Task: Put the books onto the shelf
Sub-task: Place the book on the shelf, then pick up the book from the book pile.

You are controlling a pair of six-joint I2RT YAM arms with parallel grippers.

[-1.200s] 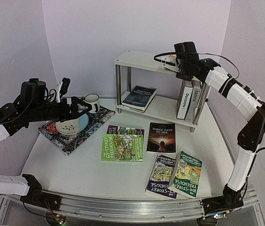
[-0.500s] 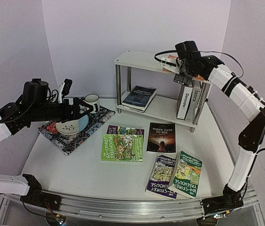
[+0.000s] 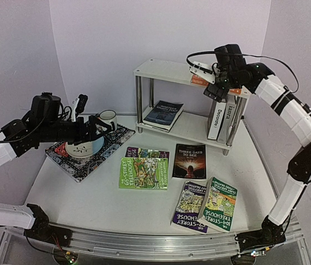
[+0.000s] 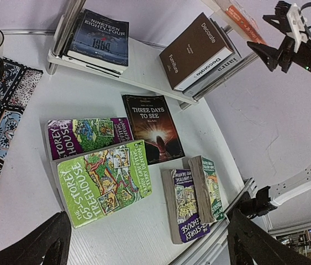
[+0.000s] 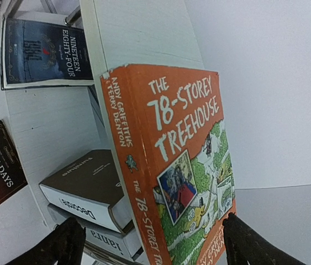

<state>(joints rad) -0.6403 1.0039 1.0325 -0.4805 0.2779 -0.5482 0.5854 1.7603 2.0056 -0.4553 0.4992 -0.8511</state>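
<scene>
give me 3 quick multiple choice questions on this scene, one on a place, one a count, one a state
1. Where on the shelf is the orange book? A) top board B) lower board C) leaning on a leg
2. How many books lie on the table? A) three B) five C) eight
3. The two white books are: A) lying flat B) standing on end C) open face-down

1 A, it rests on the top board; 2 B, five covers lie there; 3 B, their spines run vertically.

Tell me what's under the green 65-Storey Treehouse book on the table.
A purple Treehouse book lies under the green book, its far strip showing. The rest of its cover is hidden, so anything else below cannot be seen.
</scene>
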